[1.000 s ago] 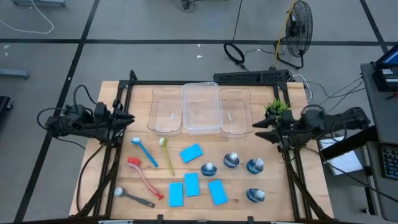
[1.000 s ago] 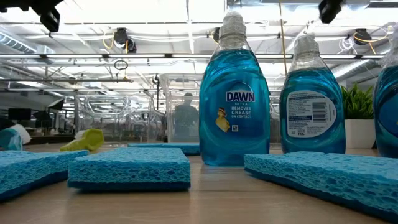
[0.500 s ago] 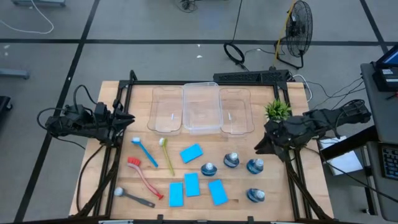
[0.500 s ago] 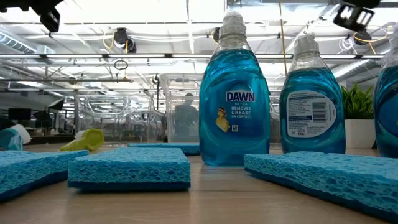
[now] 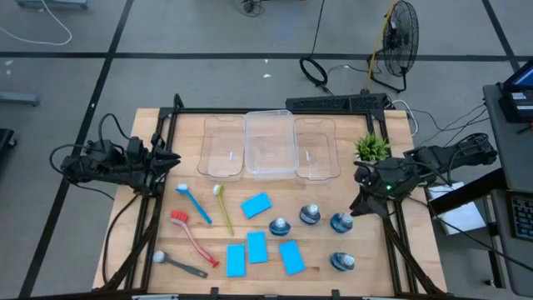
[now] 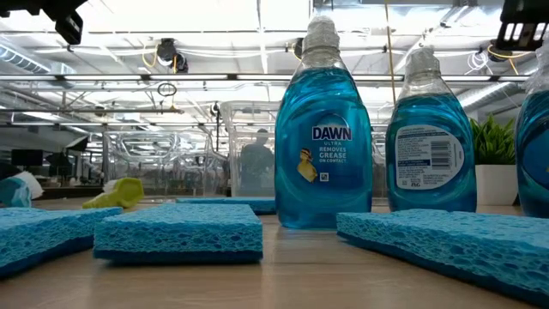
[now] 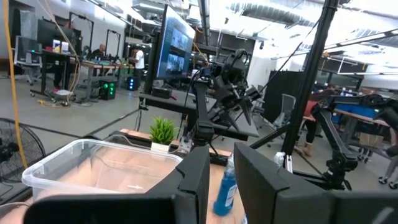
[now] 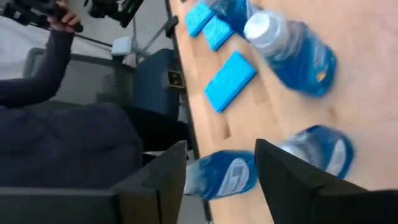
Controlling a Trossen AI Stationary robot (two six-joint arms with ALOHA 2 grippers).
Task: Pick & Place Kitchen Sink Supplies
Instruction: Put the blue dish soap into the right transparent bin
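Wooden tabletop (image 5: 191, 142) carries every supply, so by the look of it nothing has yet been sorted; three clear plastic bins (image 5: 269, 143) at the far edge are seen with nothing in them.

Four blue sponges (image 5: 256, 204) lie flat near the middle and front; four blue-liquid bottles (image 5: 310, 215) stand upright to their right, caps pointing straight up, so only round tops are seen from above; four long-handled brushes lie flat on the left.

Long axes of the brushes: the blue brush (image 5: 193, 203) runs diagonally, head toward the far left; the yellow-green brush (image 5: 223, 208) runs almost front to back, head toward the bins; the red brush (image 5: 193, 237) slants, bristle head toward the far left; the grey-black brush (image 5: 179, 264) lies nearly crosswise at the front, pale head to the left.

All twelve items are judged still to be placed.

Right gripper (image 5: 358, 204) is held just beside the far-right bottle (image 5: 341, 222), with fingers (image 8: 155, 180) spread and nothing between them; left gripper (image 5: 171, 158) is parked above the left edge, fingers (image 7: 194, 180) close together with a narrow gap, gripping nothing.
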